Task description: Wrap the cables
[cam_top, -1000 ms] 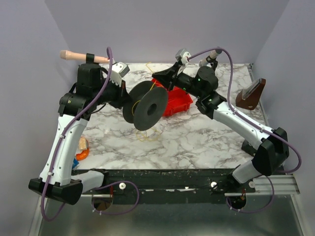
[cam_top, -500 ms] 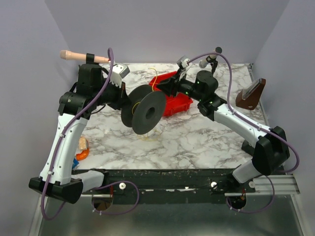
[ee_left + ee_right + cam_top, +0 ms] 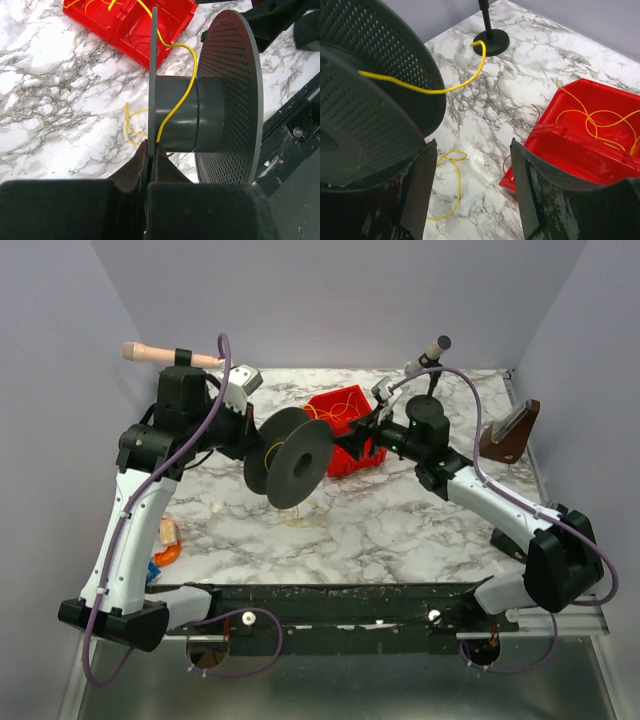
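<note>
A dark grey spool (image 3: 295, 462) hangs above the marble table, and my left gripper (image 3: 250, 435) is shut on the thin edge of its near flange. In the left wrist view that gripper (image 3: 151, 147) pinches the flange, and a yellow cable (image 3: 187, 85) runs from a free end in the air over the spool's hub (image 3: 200, 115). My right gripper (image 3: 355, 440) is open beside the spool, between it and the bin. The right wrist view shows the gripper (image 3: 472, 145) holding nothing. The cable (image 3: 445, 91) crosses the perforated flange (image 3: 380, 75), and a loose loop (image 3: 451, 172) lies on the table below.
The red bin (image 3: 345, 410) holds more yellow cable. A brown stand (image 3: 510, 432) sits at the table's right edge. An orange and blue object (image 3: 165, 545) lies at the near left. A black round-based post (image 3: 491, 42) stands behind the spool.
My right gripper has opened and moved away from the top of the spool, down and to the right. The left gripper still holds the spool in nearly the same place.
</note>
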Tool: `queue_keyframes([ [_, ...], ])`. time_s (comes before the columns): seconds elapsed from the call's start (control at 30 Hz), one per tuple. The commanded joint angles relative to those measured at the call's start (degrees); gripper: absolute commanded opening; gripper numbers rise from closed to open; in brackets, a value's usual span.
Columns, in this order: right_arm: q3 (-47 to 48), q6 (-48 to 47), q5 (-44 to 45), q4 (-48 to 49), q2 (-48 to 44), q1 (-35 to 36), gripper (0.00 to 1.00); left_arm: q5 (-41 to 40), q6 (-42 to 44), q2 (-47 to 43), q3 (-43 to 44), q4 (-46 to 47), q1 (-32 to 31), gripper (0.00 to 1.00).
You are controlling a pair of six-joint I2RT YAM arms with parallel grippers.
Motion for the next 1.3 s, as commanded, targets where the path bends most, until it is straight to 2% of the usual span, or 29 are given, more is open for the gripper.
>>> queue_keyframes([
  [0.0, -2.18, -6.12, -2.21, -0.47, -4.69, -1.05, 0.70, -0.88, 3.89, -0.17, 4.36, 2.05, -0.16, 0.00],
  [0.17, -4.29, -11.48, -4.49, -1.69, -8.12, -3.25, 0.74, 2.54, 17.67, -0.52, 5.24, -2.60, -0.51, 0.00],
  [0.3, -5.61, -16.04, -5.11, -4.94, -11.01, -3.87, 0.84, 4.48, 27.17, -0.17, 6.12, -8.22, -1.39, 0.00],
  [0.37, -6.05, -18.16, -5.46, -6.35, -12.42, -3.87, 0.85, 4.92, 30.87, -0.17, 5.77, -10.16, -2.00, 0.00],
  [0.53, -6.41, -24.75, -15.90, -11.35, -15.94, -3.95, 0.83, 9.84, 39.49, -0.08, 5.15, -15.78, -2.18, 0.00],
  [0.67, -6.75, -26.52, -22.50, -13.39, -18.31, -3.87, 0.81, 12.56, 46.07, 0.79, 5.86, -21.49, -2.27, 0.00],
  [0.87, -6.84, -30.21, -31.91, -13.91, -15.87, -3.87, 0.81, 13.09, 45.91, 1.58, 8.22, -22.30, -2.53, 0.00],
  [1.0, -3.87, -28.63, -31.92, -13.21, -10.94, -3.87, 0.74, 15.29, 45.21, 1.41, 10.07, -22.56, -2.53, 0.00],
  [1.27, -2.36, -20.55, -28.49, -0.83, -5.66, -3.87, 0.56, 18.98, 43.37, 1.15, 10.60, -22.65, -2.53, 0.00],
])
